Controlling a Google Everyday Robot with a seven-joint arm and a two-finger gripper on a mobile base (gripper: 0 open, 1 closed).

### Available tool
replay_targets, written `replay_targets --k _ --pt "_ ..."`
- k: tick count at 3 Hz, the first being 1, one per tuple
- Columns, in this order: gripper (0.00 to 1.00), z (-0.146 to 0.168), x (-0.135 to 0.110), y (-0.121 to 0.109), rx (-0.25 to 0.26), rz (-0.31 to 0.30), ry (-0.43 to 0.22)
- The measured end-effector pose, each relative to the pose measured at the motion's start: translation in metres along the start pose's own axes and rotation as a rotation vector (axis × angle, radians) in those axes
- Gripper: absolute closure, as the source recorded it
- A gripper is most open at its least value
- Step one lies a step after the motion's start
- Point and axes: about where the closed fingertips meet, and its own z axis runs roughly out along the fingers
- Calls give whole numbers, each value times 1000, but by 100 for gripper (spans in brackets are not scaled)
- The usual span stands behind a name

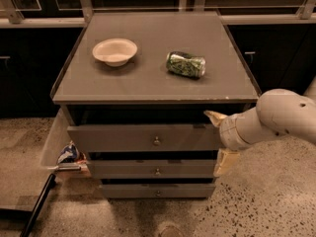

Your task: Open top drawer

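In the camera view, a grey cabinet serves as the table point(148, 85). On its top, a pale bowl point(114, 51) sits far left and a green can point(185, 64) lies on its side to the right of it, well apart. Below the top, the top drawer point(133, 138) shows its wide front with a small knob point(157, 141) at centre. It stands in line with the middle drawer point(148, 169) and bottom drawer point(148, 190), so it looks shut. The gripper point(220, 139) is at the right end of that front, far from the knob. Its jaws are released and spread, one finger point(215, 116) above the front and the other below. Whether either touches the front cannot be told. The main risk is the off-centre hold: pulling from one end could skew the drawer in its runners and jam it. The jaws might also slip off the thin edge and lose the drawer. The lower finger hangs beside the middle drawer's corner and could snag it. A sudden jerk could set the can rolling.
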Motion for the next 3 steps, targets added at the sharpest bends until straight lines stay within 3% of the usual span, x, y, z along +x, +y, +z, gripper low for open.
replay_targets --k 3 --pt "0 66 9 -26 -51 4 0"
